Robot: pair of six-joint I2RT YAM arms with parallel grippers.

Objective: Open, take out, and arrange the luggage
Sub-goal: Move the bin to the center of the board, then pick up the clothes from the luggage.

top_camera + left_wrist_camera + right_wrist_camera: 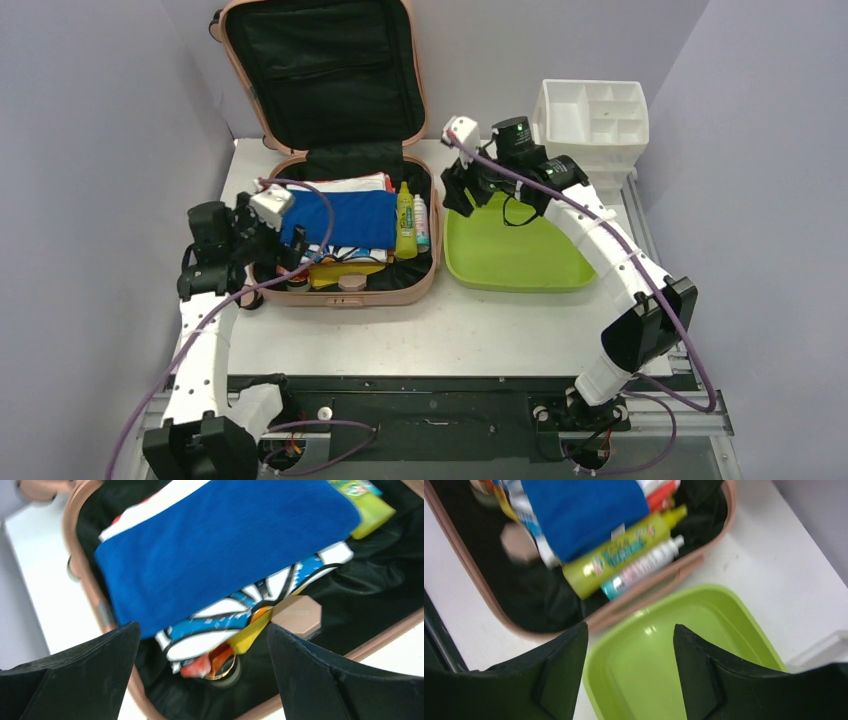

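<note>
On the table [450,330] the luggage [352,292] lies open left of centre, its lid propped upright against the back wall. The left pincer [202,630] hangs at the shell's near-left corner, jaws spread wide and empty. The folded blue cloth [345,218] is just ahead of it and below, long side running left to right, so this arm is the nearer one to it. Farther right, a yellow-green bottle [405,222] lies along the shell's right wall, pointing near to far. The right pincer [630,630], jaws apart and grasping nothing, hovers over the lime-green tray [520,260] just beside that wall.
</note>
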